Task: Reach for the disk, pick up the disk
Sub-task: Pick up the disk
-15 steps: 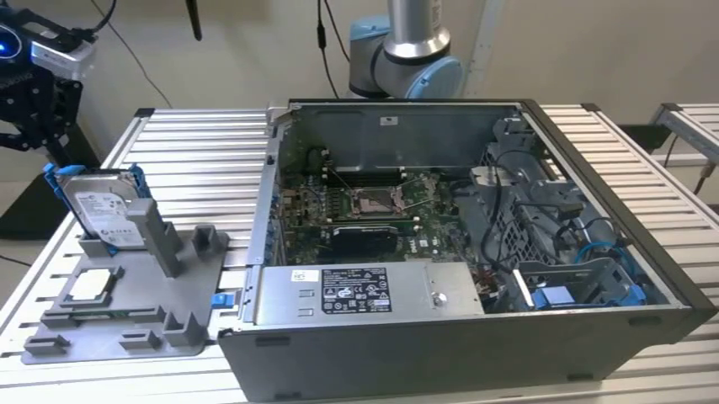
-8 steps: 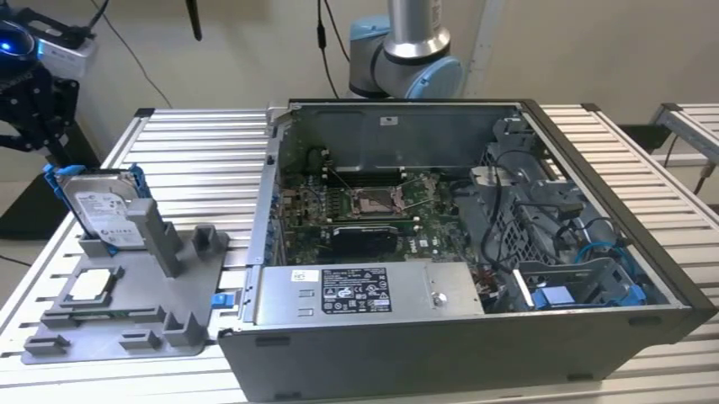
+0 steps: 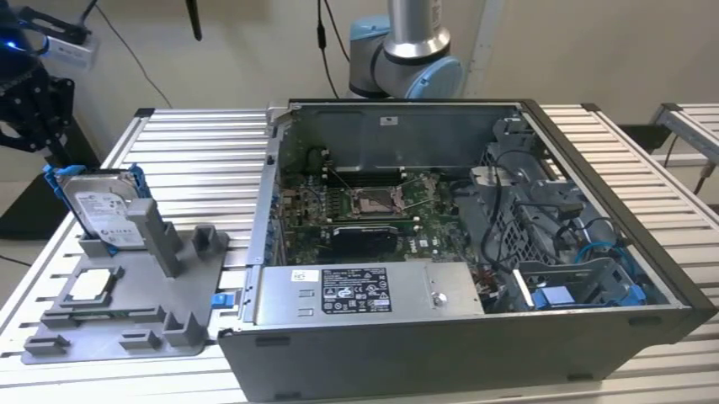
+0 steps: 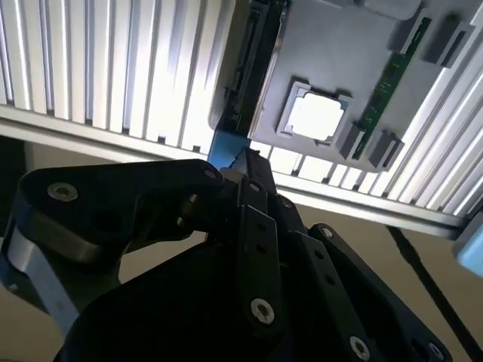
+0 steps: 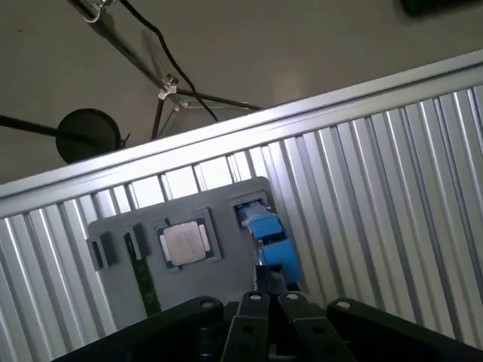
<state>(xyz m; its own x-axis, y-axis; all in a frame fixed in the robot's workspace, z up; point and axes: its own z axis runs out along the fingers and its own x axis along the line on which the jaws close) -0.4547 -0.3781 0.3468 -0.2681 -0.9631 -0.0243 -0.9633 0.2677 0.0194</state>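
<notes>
Black, bolted metal links of the gripper (image 4: 243,166) fill the foreground in both wrist views. It hangs over the blue top edge of the disk (image 3: 103,206), and it is closed. The disk, a flat rectangular silver hard drive with a white label and bright blue plastic rails, stands upright on edge in a slot of a matt grey moulded plastic tray (image 3: 124,324) at the exterior view's left. A small square silver chip (image 3: 93,286) lies flat in a recess of the tray, near a thin green memory strip (image 4: 392,72). The tray sits on a ribbed aluminium table (image 3: 191,160), just beside an open grey metal computer case (image 3: 450,353).
</notes>
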